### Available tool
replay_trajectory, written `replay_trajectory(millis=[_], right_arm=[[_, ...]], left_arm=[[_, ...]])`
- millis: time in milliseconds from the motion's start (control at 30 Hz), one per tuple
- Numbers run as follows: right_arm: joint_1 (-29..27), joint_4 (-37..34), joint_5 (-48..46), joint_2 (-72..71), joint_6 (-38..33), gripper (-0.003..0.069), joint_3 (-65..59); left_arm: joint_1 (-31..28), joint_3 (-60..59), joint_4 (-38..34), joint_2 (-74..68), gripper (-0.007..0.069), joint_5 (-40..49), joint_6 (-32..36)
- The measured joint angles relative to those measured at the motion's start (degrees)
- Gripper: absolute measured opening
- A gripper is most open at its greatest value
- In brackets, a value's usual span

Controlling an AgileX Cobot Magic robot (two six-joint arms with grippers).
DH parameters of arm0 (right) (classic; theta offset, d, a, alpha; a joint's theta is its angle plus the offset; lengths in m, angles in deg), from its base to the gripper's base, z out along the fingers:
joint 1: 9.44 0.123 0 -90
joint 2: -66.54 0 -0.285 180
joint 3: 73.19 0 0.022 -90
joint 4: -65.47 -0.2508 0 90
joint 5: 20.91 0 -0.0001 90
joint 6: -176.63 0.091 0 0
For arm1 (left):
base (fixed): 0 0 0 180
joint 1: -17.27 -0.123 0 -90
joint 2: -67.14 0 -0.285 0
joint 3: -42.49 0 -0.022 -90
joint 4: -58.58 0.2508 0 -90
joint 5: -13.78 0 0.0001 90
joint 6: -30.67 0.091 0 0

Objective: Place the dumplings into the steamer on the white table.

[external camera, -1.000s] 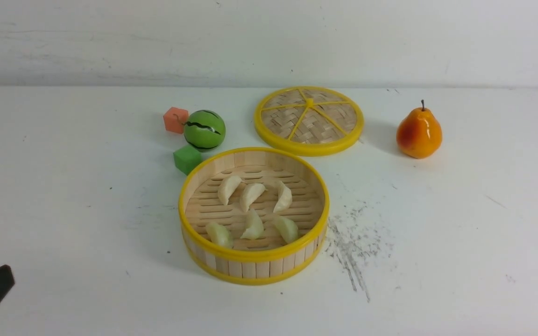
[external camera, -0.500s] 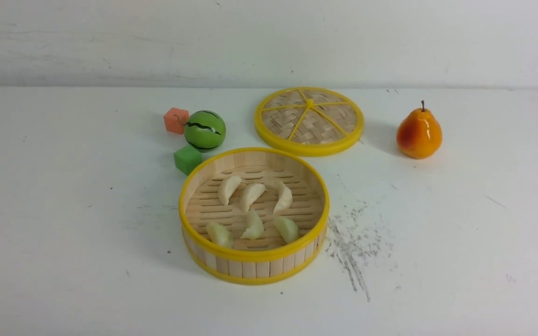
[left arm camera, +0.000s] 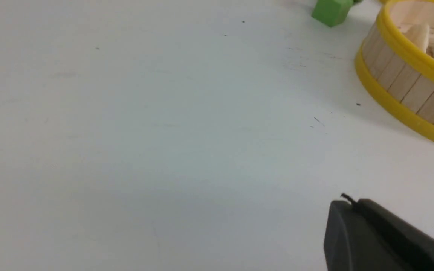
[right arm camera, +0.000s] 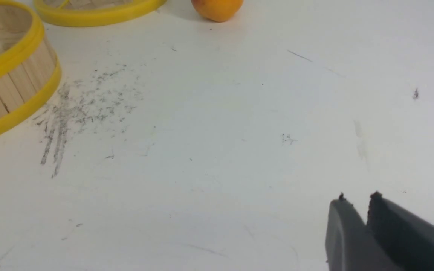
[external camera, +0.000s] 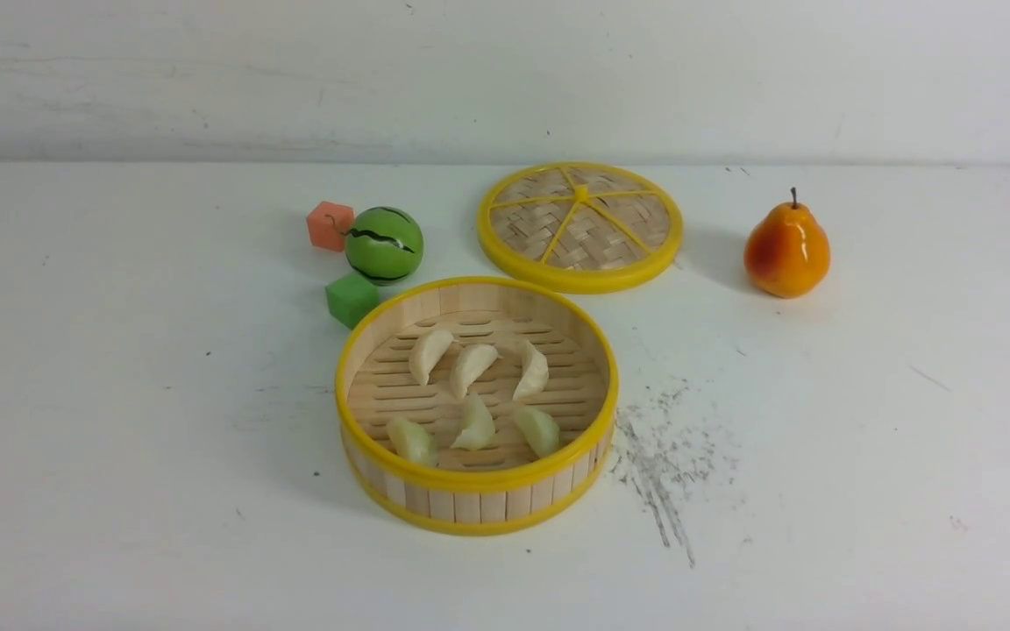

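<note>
Dumplings (external camera: 470, 368) inside steamer (external camera: 476, 478), claws away.

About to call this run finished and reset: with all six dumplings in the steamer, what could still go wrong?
1. The steamer sits very close to the green cube; nudging either may shift the dumplings.
2. The lid lies off behind it, so a bump could tip dumplings out.
3. The pear and round watermelon toy could roll if an arm sweeps past.

1. Steamer (external camera: 475, 504): pale wood strips, yellow rims.
2. Dumplings (external camera: 470, 366): cream-white.
3. Lid (external camera: 579, 226): woven tan, yellow spokes.
4. Melon (external camera: 384, 244): green, dark stripes.
5. Pear (external camera: 786, 249): orange-red.
6. Cubes: green (external camera: 352, 299), orange (external camera: 330, 225).
</note>
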Motion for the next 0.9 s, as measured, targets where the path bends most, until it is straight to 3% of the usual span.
replay_trajectory(millis=[900], right_arm=[[0.00, 0.00, 0.00, 0.00, 0.00, 0.0114, 0.00]], left_arm=[[0.00, 0.00, -0.56, 0.00, -0.0014, 0.07, 2.30]])
